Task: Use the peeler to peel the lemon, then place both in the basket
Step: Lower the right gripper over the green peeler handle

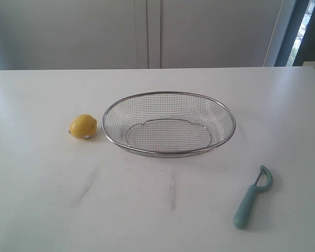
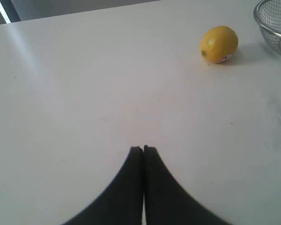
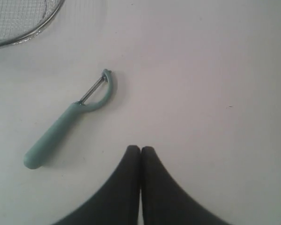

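Observation:
A small yellow lemon (image 1: 83, 126) rests on the white table just left of the wire-mesh basket (image 1: 111, 107). The teal peeler (image 1: 250, 198) lies flat at the front right, head pointing away from the front edge. In the left wrist view the lemon (image 2: 218, 44) shows its pale sticker, well ahead of my left gripper (image 2: 143, 148), which is shut on nothing. In the right wrist view the peeler (image 3: 65, 124) lies off to one side of my right gripper (image 3: 140, 149), also shut and empty. Neither gripper appears in the exterior view.
The white table (image 1: 37, 194) runs to a grey wall at the back. The basket rim shows at a corner of each wrist view (image 2: 260, 21) (image 3: 37, 29). Faint scuff marks (image 1: 171, 191) streak the table in front of the basket.

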You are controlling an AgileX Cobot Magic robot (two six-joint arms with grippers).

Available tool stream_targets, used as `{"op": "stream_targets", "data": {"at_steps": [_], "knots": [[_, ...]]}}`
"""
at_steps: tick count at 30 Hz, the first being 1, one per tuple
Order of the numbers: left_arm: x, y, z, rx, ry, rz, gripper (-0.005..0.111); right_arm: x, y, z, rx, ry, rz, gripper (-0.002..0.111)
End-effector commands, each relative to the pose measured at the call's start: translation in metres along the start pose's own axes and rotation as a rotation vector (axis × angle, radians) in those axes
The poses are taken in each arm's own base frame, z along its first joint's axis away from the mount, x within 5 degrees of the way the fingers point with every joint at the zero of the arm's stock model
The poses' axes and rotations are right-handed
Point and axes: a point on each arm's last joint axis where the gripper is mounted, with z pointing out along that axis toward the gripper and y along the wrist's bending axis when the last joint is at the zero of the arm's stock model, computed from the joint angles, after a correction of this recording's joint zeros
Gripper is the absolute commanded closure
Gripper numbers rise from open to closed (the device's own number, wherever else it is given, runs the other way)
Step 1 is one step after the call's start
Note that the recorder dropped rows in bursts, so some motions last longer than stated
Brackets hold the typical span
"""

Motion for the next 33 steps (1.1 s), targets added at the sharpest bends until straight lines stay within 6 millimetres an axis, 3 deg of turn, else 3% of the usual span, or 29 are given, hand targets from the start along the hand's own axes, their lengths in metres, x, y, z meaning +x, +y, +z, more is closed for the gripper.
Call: {"op": "stream_targets", "data": {"at_steps": [1,11,14,18,21,29,33], "knots": [[0.001,0.000,0.000,0.000,-0.003,-0.007,0.107,-0.011,0.013,0.006,-0.038,0.035,-0.063,0.108],[0.001,0.000,0.000,0.000,-0.003,-0.007,0.107,-0.027,0.079,0.047,-0.020,0.191,-0.214,0.108],[0.001,0.000,0.000,0.000,-0.003,-0.007,0.107,-0.033,0.109,0.073,-0.023,0.233,-0.219,0.108],[0.001,0.000,0.000,0.000,-0.003,-0.007,0.107,-0.021,0.119,0.108,0.004,0.387,-0.217,0.108],[0.001,0.000,0.000,0.000,-0.003,-0.007,0.107,-0.013,0.124,0.116,-0.006,0.472,-0.119,0.108],[0.001,0.000,0.000,0.000,-0.003,-0.007,0.107,-0.026,0.121,0.124,0.083,0.307,0.199,0.108],[0.001,0.000,0.000,0.000,-0.003,-0.007,0.107,-0.031,0.125,0.125,0.032,0.257,0.208,0.108]]}}
